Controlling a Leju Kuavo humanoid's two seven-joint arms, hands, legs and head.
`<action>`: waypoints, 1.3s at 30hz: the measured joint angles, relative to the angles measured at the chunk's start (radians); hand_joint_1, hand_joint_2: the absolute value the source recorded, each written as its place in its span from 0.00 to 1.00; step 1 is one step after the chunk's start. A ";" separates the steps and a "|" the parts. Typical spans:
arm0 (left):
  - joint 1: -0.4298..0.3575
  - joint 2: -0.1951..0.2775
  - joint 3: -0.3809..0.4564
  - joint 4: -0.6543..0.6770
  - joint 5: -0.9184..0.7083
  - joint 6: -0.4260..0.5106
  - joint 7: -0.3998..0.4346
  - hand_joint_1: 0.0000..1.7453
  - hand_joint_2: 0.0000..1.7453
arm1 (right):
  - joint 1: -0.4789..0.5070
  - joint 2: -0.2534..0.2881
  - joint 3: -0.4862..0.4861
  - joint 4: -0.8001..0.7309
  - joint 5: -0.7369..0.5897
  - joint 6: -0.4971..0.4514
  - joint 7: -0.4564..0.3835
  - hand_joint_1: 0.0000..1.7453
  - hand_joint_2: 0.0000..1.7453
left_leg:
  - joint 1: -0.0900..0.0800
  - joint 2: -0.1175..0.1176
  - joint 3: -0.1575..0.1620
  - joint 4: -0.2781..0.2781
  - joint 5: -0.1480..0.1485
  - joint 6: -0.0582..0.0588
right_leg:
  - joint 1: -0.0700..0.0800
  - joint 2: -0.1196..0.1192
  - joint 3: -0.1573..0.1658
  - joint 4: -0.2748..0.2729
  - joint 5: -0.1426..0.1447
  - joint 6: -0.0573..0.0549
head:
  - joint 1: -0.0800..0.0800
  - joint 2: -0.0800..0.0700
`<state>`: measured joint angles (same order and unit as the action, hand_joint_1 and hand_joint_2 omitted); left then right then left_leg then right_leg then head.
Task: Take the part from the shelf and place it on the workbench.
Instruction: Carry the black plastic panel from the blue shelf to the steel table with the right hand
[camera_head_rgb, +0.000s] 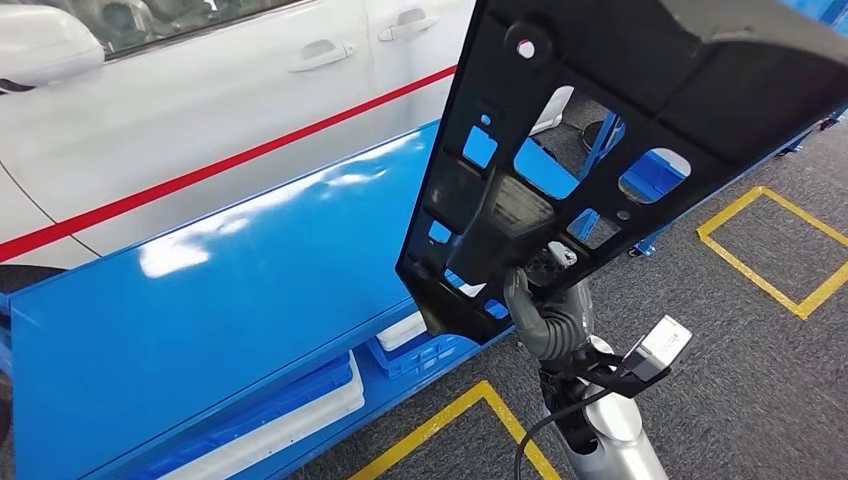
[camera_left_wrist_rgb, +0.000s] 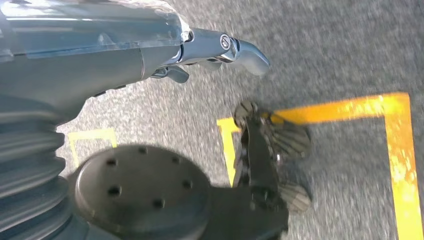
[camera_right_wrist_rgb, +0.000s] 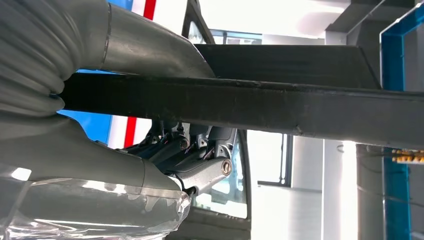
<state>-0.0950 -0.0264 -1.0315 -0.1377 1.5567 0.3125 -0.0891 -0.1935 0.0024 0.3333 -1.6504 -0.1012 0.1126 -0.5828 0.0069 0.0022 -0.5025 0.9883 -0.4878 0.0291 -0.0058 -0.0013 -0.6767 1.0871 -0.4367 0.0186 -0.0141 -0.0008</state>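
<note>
Right now I see my right hand (camera_head_rgb: 545, 315) gripping the black part (camera_head_rgb: 640, 120) at its lower edge, holding it up tilted in front of the head camera, over the edge of the blue worktop (camera_head_rgb: 200, 310). From the right wrist, the fingers (camera_right_wrist_rgb: 200, 172) are clenched around the part's dark edge (camera_right_wrist_rgb: 250, 105). My left hand (camera_left_wrist_rgb: 220, 47) hangs over the grey floor (camera_left_wrist_rgb: 340, 45) with its yellow tape lines (camera_left_wrist_rgb: 350, 107); its fingers are open, grasping nothing. A white car (camera_head_rgb: 200, 90) with a red stripe stands behind the worktop.
</note>
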 joint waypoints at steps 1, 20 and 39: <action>0.000 0.000 0.000 0.000 0.000 0.001 0.000 0.00 1.00 | 0.001 0.000 -0.002 -0.002 0.001 0.000 0.001 1.00 1.00 | 0.000 0.002 -0.007 0.000 0.007 0.004 | -0.002 0.001 -0.023 0.057 -0.040 0.003 | 0.001 0.000; 0.004 0.000 -0.004 0.000 -0.014 0.000 0.022 0.00 1.00 | 0.055 -0.002 -0.023 -0.042 0.014 -0.010 0.008 1.00 1.00 | 0.002 0.000 -0.182 0.313 -0.105 -0.050 | -0.006 0.006 0.086 -0.067 -0.010 -0.041 | -0.001 0.000; 0.012 0.003 -0.076 0.000 -0.070 0.000 0.073 0.00 1.00 | 0.207 -0.019 -0.072 -0.100 0.019 -0.056 0.018 1.00 1.00 | -0.004 0.063 -0.041 0.018 0.020 -0.009 | -0.005 -0.046 0.070 -0.018 -0.025 0.004 | 0.006 0.000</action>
<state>-0.0827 -0.0235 -1.1077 -0.1373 1.4863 0.3124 -0.0164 0.0130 -0.0164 0.2616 -1.7504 -0.0824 0.0566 -0.5647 0.0031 0.0649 -0.5435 1.0060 -0.4681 0.0198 -0.0103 -0.0478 -0.6070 1.0692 -0.4616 0.0228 -0.0085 -0.0008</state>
